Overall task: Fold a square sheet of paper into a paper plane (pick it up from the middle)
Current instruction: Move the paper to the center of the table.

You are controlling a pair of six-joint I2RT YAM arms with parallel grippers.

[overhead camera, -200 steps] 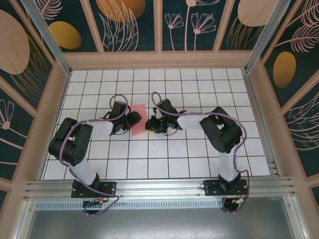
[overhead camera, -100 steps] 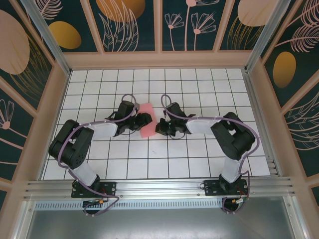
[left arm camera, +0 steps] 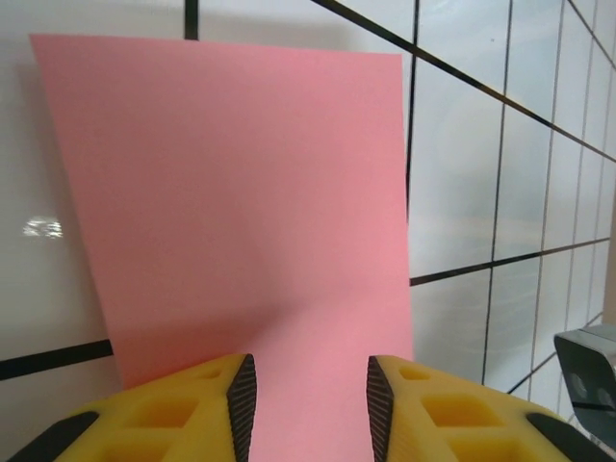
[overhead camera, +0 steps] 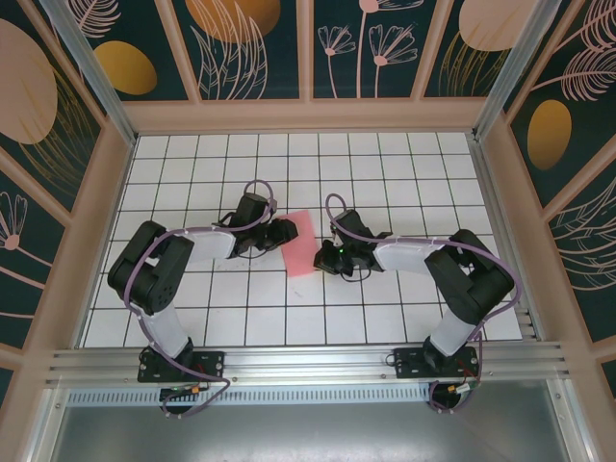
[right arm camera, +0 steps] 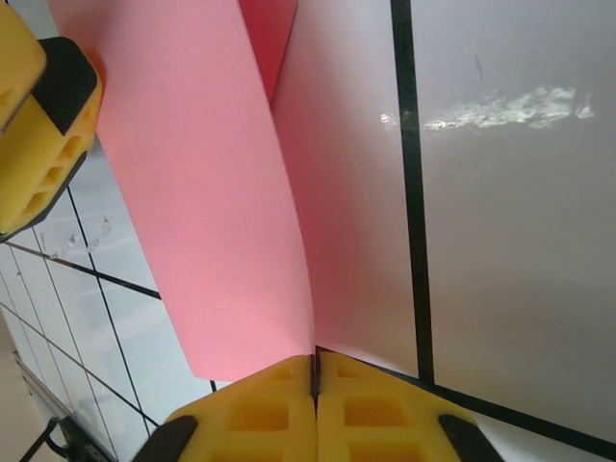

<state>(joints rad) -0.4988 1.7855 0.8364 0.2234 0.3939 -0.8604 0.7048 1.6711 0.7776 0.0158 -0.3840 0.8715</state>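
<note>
The square sheet of paper (overhead camera: 301, 243) sits further toward the right of the frame than a second ago, and slightly lower. Its outline is now a slanted strip, about as wide as the one seen earlier. The left fingers (overhead camera: 282, 230) follow it rightward, with the left arm (overhead camera: 207, 243) stretched out longer across the worktop (overhead camera: 385, 173) and its elbow shifted slightly right. The right fingers (overhead camera: 323, 258) draw back to the right and a little down the frame, now at the sheet's lower right edge. The right arm (overhead camera: 414, 255) swings its elbow out toward the lower right.
</note>
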